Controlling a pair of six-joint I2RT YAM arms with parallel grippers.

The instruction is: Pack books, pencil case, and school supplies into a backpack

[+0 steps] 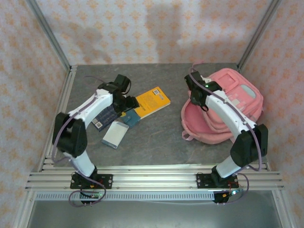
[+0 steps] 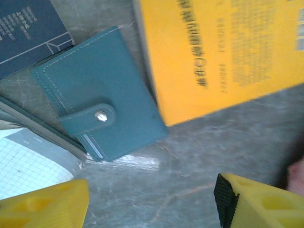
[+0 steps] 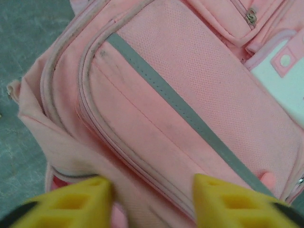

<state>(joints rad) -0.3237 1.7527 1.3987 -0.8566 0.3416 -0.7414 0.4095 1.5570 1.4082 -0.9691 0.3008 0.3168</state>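
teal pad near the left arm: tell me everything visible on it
The teal pad is a small square cover, leather-look, with pale stitching round its edges. A strap folds over one side, fastened by a metal snap; thin pale layers show beneath that edge. It lies flat, closed, askew on the grey table, between the navy book and orange-yellow book, its strap side against a grid-patterned book.

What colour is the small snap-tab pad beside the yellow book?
The pad is teal, with a silver snap on its tab; clearest in the left wrist view.
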